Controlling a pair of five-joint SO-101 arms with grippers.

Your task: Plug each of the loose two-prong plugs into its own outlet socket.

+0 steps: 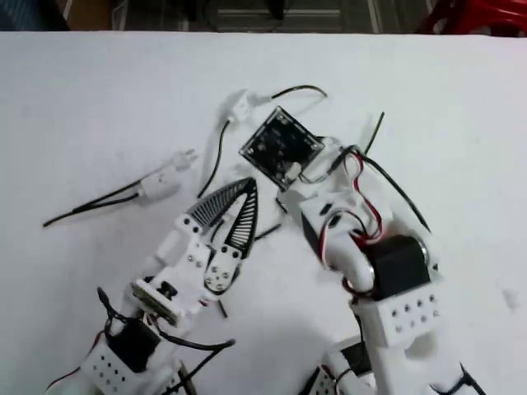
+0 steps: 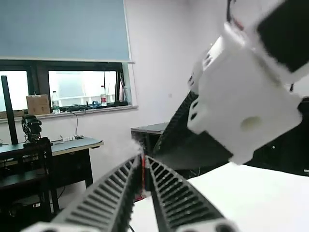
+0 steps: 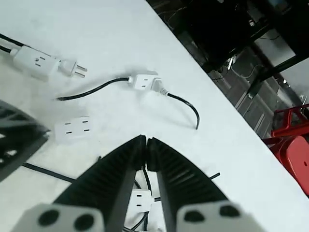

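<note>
High view: we see the white table (image 1: 90,90) with both arms coming in from the near edge. The left claw (image 1: 249,188) points toward the table's middle, its two black ribbed fingers meeting at the tips with nothing between them. The left wrist view says the same: left claw (image 2: 143,165) pinched closed and empty, aimed past the right arm's white housing (image 2: 241,96).

The right arm's camera board (image 1: 280,146) covers its claw from above. In the right wrist view the right claw (image 3: 146,145) is closed tip to tip, and we see nothing gripped.

Task things:
- A white two-prong plug (image 1: 165,177) lies on the table beyond the left claw. Its prongs are bare and one black cord trails off its other end. The right wrist view shows the same two-prong plug (image 3: 38,63) with a slotted outlet socket beside it.
- A joined plug and socket (image 1: 239,104) lies farther back, with a black cord leaving each end; it shows again in the right wrist view (image 3: 144,81). It looks mated, but we can't confirm how deep.
- A loose white outlet socket (image 3: 72,129) lies face up with its slots empty, between the two-prong plug and the right claw.
- Another socket (image 3: 139,200) lies under the right claw's fingers, partly hidden, with black cord beside it.
</note>
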